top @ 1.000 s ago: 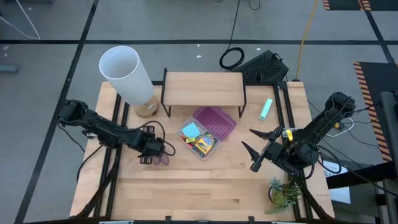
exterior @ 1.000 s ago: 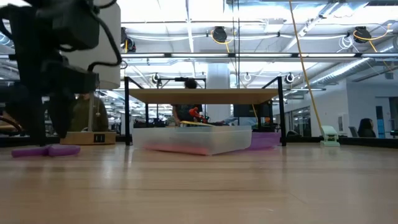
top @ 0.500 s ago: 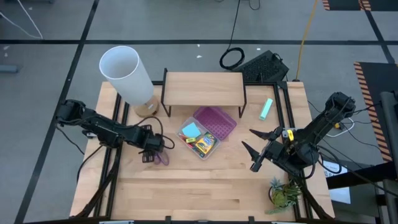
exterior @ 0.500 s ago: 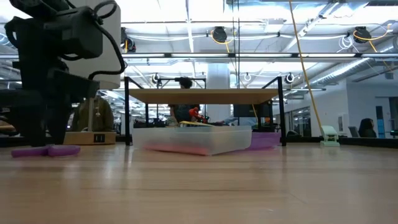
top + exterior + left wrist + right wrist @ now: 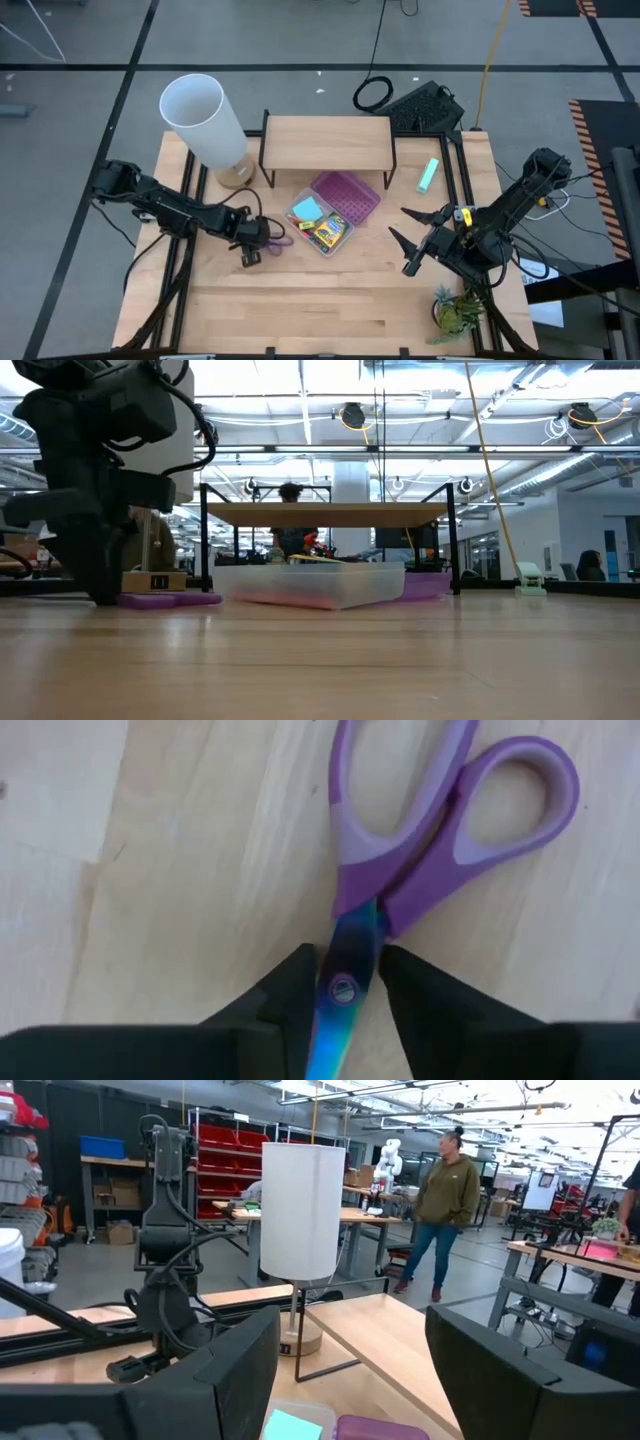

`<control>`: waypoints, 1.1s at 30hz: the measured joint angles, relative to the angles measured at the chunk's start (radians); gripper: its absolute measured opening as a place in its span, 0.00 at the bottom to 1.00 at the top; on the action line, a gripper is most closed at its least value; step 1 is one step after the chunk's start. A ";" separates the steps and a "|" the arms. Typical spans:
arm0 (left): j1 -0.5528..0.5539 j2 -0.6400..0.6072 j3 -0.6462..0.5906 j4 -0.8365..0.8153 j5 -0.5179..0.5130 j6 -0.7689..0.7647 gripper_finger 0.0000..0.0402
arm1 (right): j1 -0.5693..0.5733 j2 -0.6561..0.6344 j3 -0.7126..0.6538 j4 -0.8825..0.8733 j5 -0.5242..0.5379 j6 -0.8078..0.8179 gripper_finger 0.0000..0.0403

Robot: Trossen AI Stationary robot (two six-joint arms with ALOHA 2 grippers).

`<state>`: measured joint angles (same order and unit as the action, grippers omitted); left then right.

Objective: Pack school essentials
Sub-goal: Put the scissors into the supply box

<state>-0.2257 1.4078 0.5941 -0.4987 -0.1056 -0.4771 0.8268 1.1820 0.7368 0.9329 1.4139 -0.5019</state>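
Two fingers of the left gripper (image 5: 345,982) pinched the scissors (image 5: 430,830) blade on the table (image 5: 330,300); right gripper (image 5: 410,240) waited, seemingly spread.

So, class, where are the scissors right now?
In the high view the scissors lie flat on the table's left half, just left of the clear case, with the left pincer closed on their blades.

Light wooden table (image 5: 300,310), plank top. Far left: white lamp (image 5: 205,120) on a round base. Far centre: small wooden shelf (image 5: 326,142) on black legs. In front of the shelf: clear case (image 5: 321,222), its purple lid (image 5: 346,196) open beside it. Left of the case: purple scissors (image 5: 268,240) flat on the wood. Far right: mint-green object (image 5: 429,174). Near right corner: potted plant (image 5: 455,312).
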 joint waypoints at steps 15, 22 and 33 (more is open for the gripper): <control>0.002 0.001 0.069 0.008 -0.018 0.008 0.22 | 0.000 0.000 0.000 0.001 0.000 0.004 0.61; 0.002 0.000 0.154 -0.047 -0.021 0.031 0.22 | 0.000 0.000 0.000 0.000 0.001 0.004 0.61; -0.033 -0.001 0.189 -0.216 -0.092 -0.040 0.39 | 0.009 0.000 0.000 -0.001 0.000 0.045 0.61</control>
<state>-0.2584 1.4071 0.7834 -0.7143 -0.1976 -0.5172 0.8363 1.1820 0.7368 0.9321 1.4143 -0.4568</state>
